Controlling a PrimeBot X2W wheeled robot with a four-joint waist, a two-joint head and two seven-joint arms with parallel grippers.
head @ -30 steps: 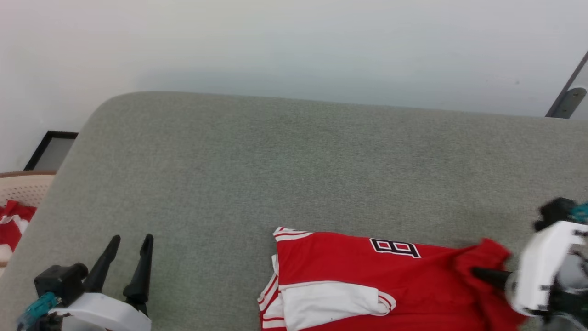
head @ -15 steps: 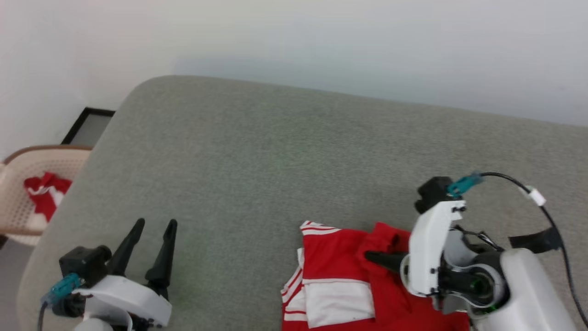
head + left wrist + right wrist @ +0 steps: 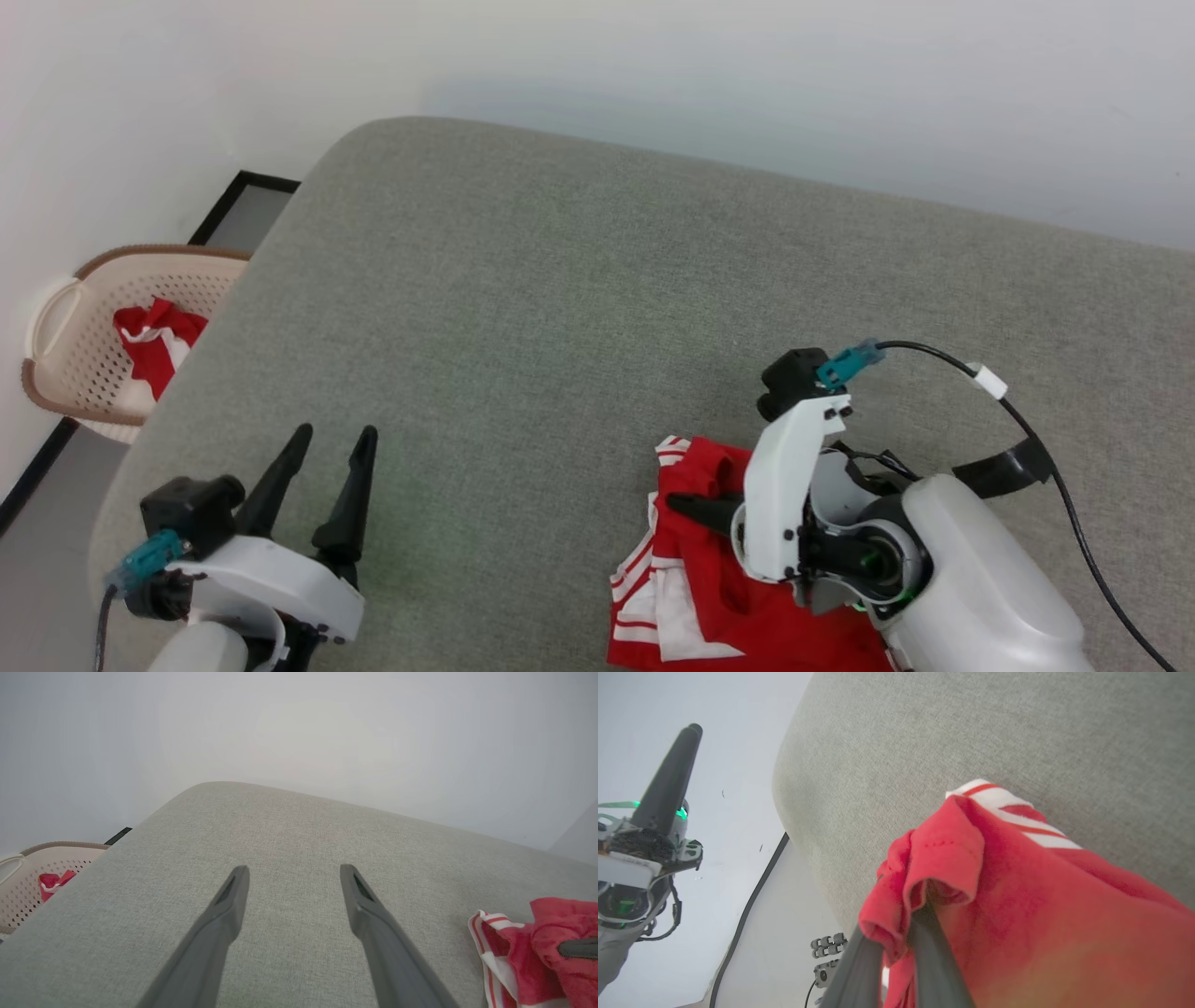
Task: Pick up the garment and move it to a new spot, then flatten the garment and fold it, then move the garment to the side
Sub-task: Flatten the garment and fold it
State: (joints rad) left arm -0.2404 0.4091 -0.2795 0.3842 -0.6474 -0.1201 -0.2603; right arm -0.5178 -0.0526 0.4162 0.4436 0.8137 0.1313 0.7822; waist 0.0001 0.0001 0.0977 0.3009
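Here the right claw is closed on a bunch of red cloth at the edge of the garment, and its two dark fingers lie nearly level, pointing toward the robot's left. In the right wrist view the hem is wrapped over the fingertips, so the tips are hidden. Even so, the fingers stand close together with cloth between them. The rest of the garment lies under and behind this claw on the grey upholstered surface. In the head view it shows white and striped parts just below the fingers.

We judge that the edge is held lifted so that it can be carried across the body of the garment to make one fold. A low grip lets the cloth roll over itself instead of dragging. The cloth under the claw looks crumpled, so it may need smoothing afterwards.

The left claw is open and holds nothing. It hovers over bare surface, well apart from the garment, which is off to its right. We think it stands aside to leave the way free. Far to its left, a pale basket holds another red cloth.
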